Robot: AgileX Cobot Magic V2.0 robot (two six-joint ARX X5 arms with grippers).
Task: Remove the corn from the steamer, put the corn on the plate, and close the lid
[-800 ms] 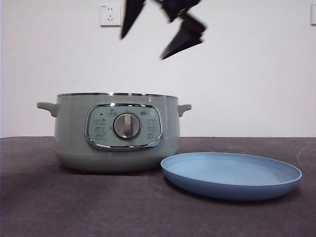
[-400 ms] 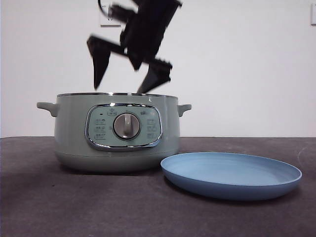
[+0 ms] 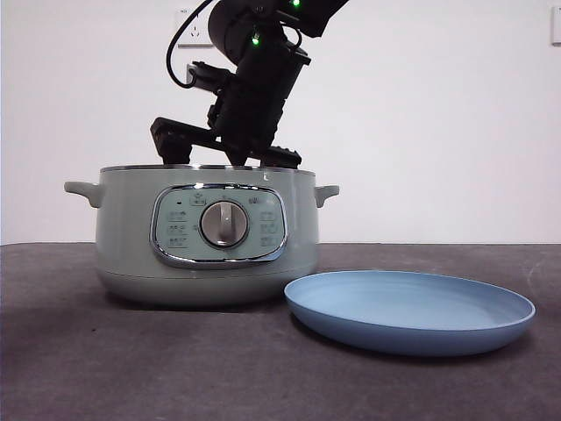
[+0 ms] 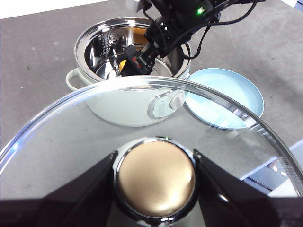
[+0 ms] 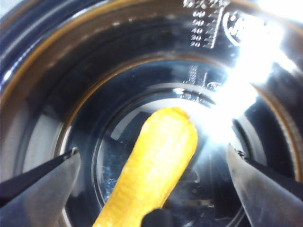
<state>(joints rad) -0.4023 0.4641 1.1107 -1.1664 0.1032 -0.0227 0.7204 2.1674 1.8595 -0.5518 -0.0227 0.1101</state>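
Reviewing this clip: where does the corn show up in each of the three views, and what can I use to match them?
Front view: not visible; the steamer wall hides it.
Left wrist view: a yellow sliver of corn inside the pot, beside the right gripper, seen past the lid.
Right wrist view: the corn lies on the pot floor, mid-picture, between the open jaws.
Shared landmark: the steamer's shiny rim.

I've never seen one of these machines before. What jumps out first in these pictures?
A big black arm plunges from above into the open green steamer, its right gripper spread wide on either side of a yellow corn lying on the shiny bottom. The left gripper holds the glass lid by its knob, up in the air near the pot. Beside the steamer, a light-blue plate sits on the dark table.
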